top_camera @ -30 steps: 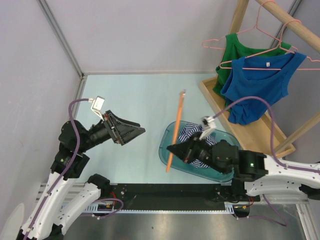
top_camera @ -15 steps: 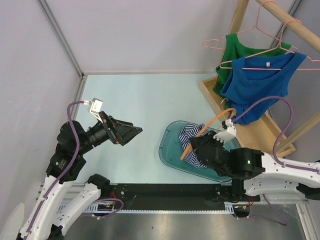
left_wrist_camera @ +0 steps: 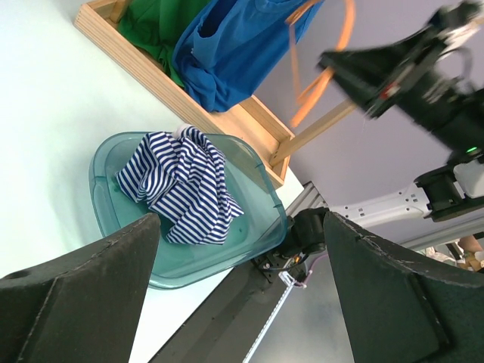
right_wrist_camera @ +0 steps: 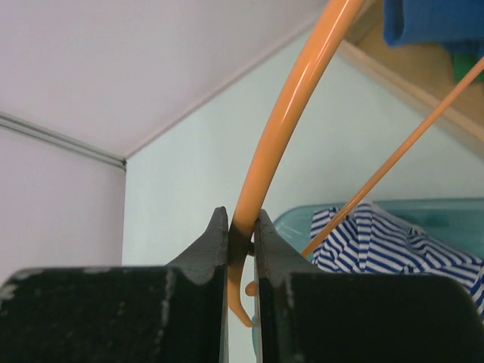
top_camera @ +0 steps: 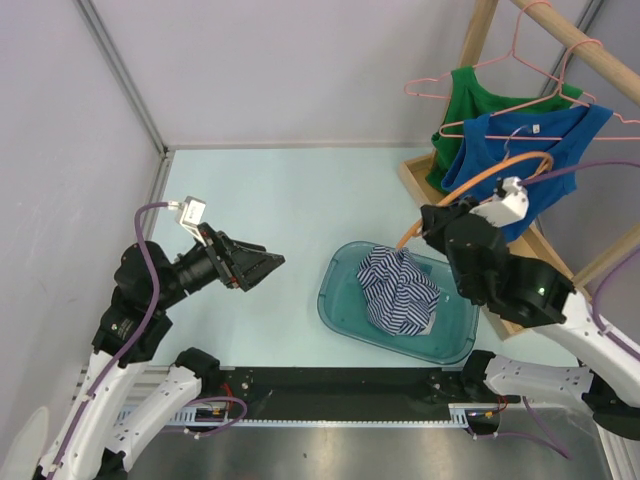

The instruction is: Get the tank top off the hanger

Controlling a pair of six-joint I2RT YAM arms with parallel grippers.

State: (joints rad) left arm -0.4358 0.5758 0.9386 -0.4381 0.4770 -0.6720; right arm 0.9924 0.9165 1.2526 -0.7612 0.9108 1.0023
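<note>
- A robot lab cell: a left arm (top_camera: 130,300) and a right arm (top_camera: 530,290) stand bolted to a metal rail (top_camera: 340,424) at the near edge of a table (top_camera: 280,200).
- Bare grey panel walls (top_camera: 300,70), held in metal struts (top_camera: 120,75), close the table in on the left and at the back.
- Purple cables (top_camera: 145,215) run loose along the arms to small white cameras (top_camera: 195,208).
- The only household things are a raw wooden rack (top_camera: 480,40) with tops (top_camera: 520,165) on wire hangers (top_camera: 425,82), an orange hanger, and a plastic bin (top_camera: 340,300) with a striped top in it.

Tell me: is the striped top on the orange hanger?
No: the striped top lies in the bin; the right gripper holds the bare hanger above.
</note>
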